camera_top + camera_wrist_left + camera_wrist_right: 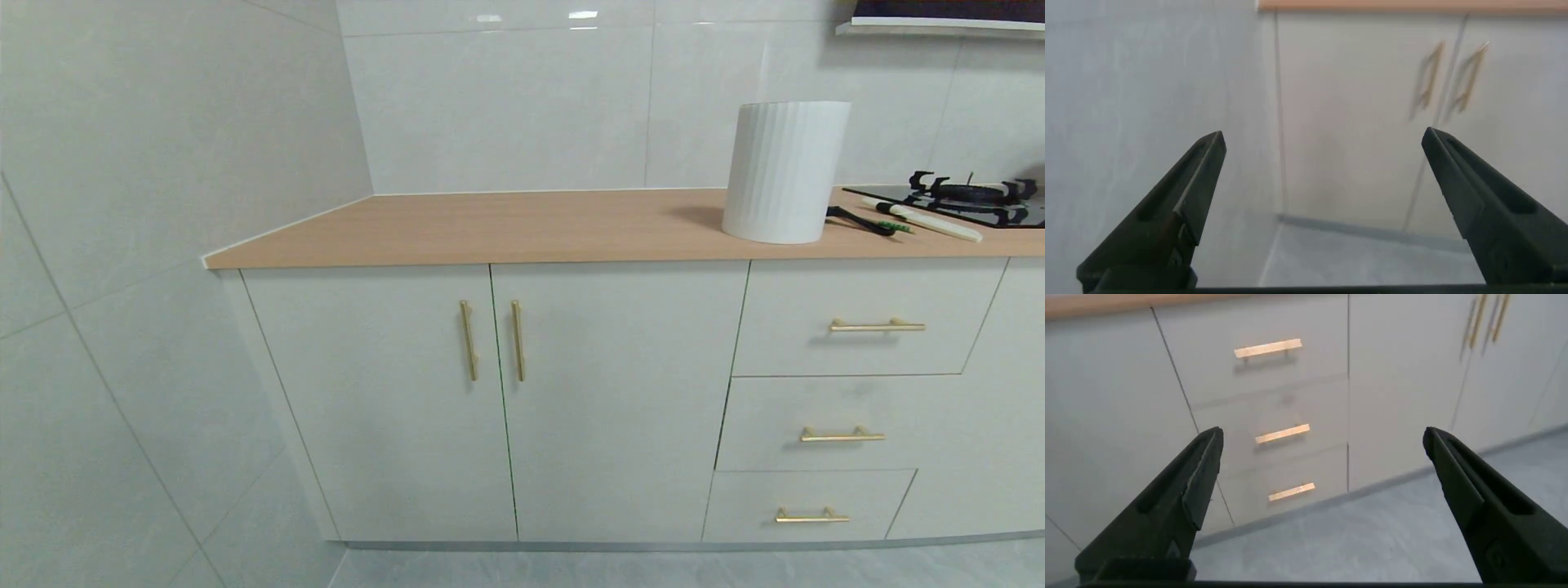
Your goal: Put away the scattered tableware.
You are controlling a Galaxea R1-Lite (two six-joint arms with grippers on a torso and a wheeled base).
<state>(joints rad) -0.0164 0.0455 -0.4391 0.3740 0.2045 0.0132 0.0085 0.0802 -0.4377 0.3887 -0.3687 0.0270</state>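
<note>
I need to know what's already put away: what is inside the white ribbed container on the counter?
Nothing pokes above the white ribbed container's rim; its wall hides the inside. Utensils lie beside it on the counter.

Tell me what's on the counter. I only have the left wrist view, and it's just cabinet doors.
Observer: A white ribbed canister stands toward the right of the counter.
Operator: Any tableware?
Observer: Two utensils lie just right of it, by the stove: a black one and a white-handled one.
Operator: And the right gripper?
Observer: Open, holding nothing, facing the three drawers.
</note>
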